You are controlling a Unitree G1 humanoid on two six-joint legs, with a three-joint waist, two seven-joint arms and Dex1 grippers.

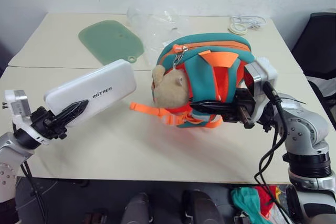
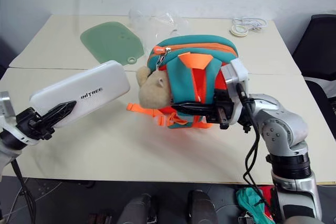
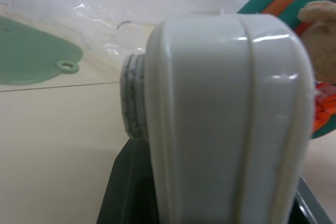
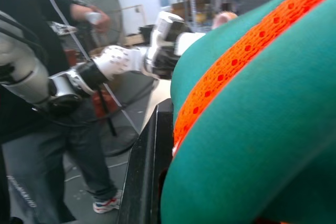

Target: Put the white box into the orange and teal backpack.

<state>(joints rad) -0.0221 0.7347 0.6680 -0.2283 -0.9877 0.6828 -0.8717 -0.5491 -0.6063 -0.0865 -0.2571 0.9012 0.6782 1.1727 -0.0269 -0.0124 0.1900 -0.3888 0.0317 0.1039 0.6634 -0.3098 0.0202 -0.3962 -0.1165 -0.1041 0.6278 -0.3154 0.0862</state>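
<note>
So on my end the left gripper (image 1: 71,115) is clamped on one end of the box (image 1: 92,97), black fingers pinching it from both faces. The box sticks out past the fingertips, tilted up and off the table (image 1: 131,150), its far end aimed toward the backpack (image 1: 210,77) but not touching it, with a clear gap between them.

Right gripper (image 1: 210,109) is closed on the backpack, low on its strap side, fingers running across the teal panel toward the plush (image 1: 168,92). The bag is held in those fingers, zipper (image 1: 178,51) side up, and the plush sits at the end nearest the box. Orange webbing (image 1: 149,109) dangles down from under the fingers onto the table.

Past the box tip, further back on the table, there's a green mat (image 1: 111,40), and beside it a clear bag (image 1: 157,24) behind the backpack. A coil of white cord (image 1: 244,24) lies at the far edge, well beyond the right gripper.

In the right wrist cam I can see a person (image 4: 31,129) standing past the left arm.
</note>
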